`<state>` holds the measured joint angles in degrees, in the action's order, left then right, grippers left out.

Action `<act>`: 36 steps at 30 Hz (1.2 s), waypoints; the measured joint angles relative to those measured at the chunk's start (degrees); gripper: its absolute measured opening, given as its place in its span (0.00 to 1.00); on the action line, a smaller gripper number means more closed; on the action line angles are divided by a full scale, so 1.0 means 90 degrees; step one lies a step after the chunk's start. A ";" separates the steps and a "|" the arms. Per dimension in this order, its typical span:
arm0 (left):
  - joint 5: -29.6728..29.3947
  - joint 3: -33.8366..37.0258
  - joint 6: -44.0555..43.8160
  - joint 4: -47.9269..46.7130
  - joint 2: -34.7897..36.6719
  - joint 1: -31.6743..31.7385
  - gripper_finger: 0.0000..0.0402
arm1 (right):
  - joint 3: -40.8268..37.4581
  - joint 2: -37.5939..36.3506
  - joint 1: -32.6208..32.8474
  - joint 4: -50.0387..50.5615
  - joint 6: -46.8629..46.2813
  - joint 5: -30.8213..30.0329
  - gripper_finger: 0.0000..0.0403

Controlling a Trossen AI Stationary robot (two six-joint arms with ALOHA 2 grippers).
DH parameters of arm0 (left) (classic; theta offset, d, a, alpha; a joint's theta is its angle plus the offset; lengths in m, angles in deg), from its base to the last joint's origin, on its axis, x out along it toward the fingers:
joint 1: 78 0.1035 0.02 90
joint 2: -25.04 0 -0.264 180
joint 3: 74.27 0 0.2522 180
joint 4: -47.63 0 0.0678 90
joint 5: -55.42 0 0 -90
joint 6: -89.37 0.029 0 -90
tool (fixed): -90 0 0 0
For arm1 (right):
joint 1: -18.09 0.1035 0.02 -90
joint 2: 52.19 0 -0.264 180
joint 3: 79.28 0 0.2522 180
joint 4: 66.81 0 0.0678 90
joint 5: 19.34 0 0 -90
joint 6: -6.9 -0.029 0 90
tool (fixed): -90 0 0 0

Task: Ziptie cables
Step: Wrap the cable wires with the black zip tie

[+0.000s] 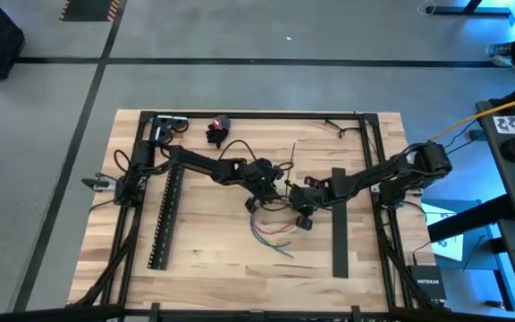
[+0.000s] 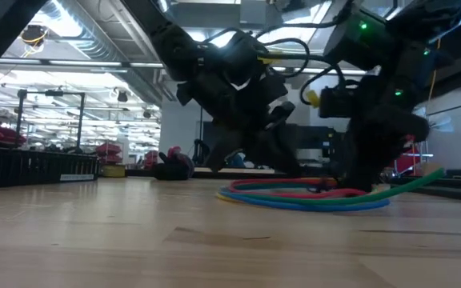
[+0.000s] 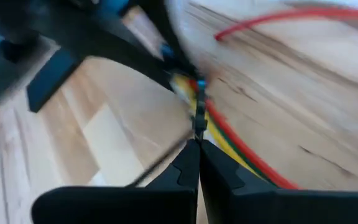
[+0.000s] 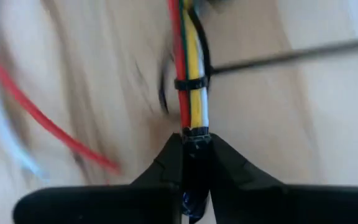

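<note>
You've got both arms meeting near the centre of the counter (image 1: 204, 259) in the high view. The right end effector (image 4: 191, 152) is clamped on the black end of the cables (image 4: 191, 74); the bundle runs straight away from its fingers, red, green, yellow, white side by side, w/ a thin black zip tie (image 4: 191, 83) wrapped around it just past the grip. The left end effector (image 3: 197, 155) has its fingers pressed together on a thin dark strip right at the bundle. In the high view the loose wire ends (image 1: 271, 234) fan out toward the frame's bottom, below both end effectors. A long black slotted bar (image 1: 166, 219) lies at centre left.
</note>
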<state>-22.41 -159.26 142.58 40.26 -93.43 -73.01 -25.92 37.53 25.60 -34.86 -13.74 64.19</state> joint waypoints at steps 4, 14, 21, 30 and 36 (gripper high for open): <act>-0.0127 -0.0005 0.0301 -0.0236 0.0000 -0.0049 0.00 | 0.0184 -0.0506 -0.0002 0.1276 0.0350 -0.0423 0.09; -0.0348 0.0015 0.0283 -0.0470 0.0034 -0.0067 0.00 | 0.0529 -0.1938 -0.0003 0.3081 0.0478 -0.0636 0.09; -0.0378 0.0002 0.0271 -0.0630 0.0014 -0.0067 0.00 | 0.1185 -0.2734 -0.0026 0.3512 0.0489 -0.0945 0.09; -0.1169 -0.0012 -0.1263 -0.0072 0.0563 -0.0032 0.01 | 0.1240 -0.2755 -0.0228 0.3525 0.0463 -0.0853 0.09; -0.1210 -0.0010 -0.4051 -0.0269 0.1108 0.0277 0.10 | 0.1247 -0.2685 -0.0223 0.3462 0.0486 -0.0885 0.09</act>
<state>-33.30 -159.35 106.12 37.84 -83.46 -70.52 -14.69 13.36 23.59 -3.71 -9.37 56.23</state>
